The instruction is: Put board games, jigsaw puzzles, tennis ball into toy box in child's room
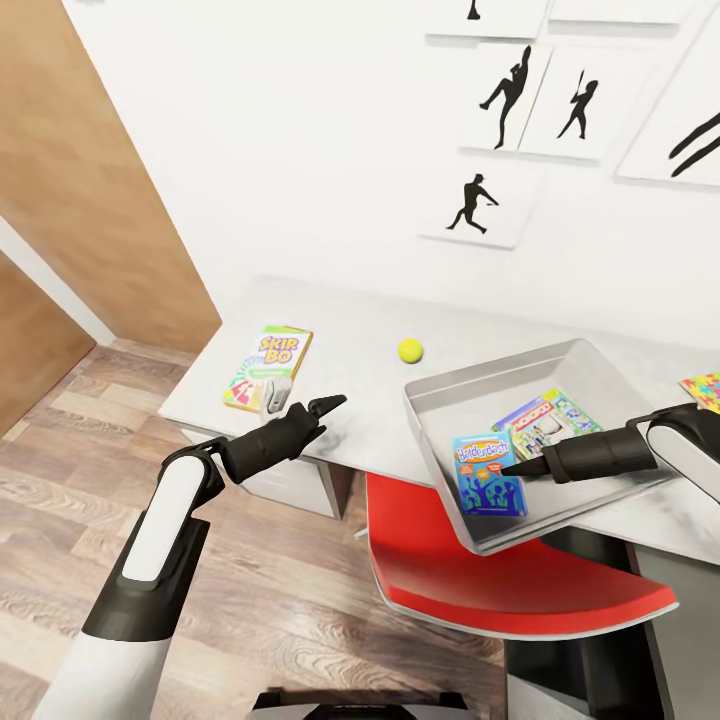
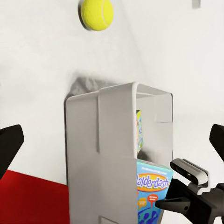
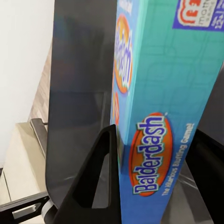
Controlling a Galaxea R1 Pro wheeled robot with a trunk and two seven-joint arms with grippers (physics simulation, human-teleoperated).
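Head view from above: I look down on a pale worktop [image 1: 360, 350] against a white wall hung with black silhouette prints [image 1: 485, 205]. My left gripper [image 1: 335, 403] hovers over the worktop's front edge with its fingers spread apart and nothing between them. Just beyond it lies the Skip-Bo board game [image 1: 268, 366], flat on the worktop. The tennis ball [image 1: 410, 350] sits further along, between that game and the grey toy box [image 1: 470, 385]. The toy box rests at the worktop's near edge, above a red chair [image 1: 480, 575]. Inside it lie two board games side by side: the blue Balderdash box [image 1: 487, 473] and a second green-edged game [image 1: 548, 420]. My right gripper [image 1: 515, 466] reaches into the toy box and touches the Balderdash box; in the right wrist view its fingers [image 3: 100, 182] sit on either side of that box's [image 3: 158, 116] narrow edge, gripping it. A jigsaw puzzle [image 1: 703, 390] lies at the far right edge of the worktop
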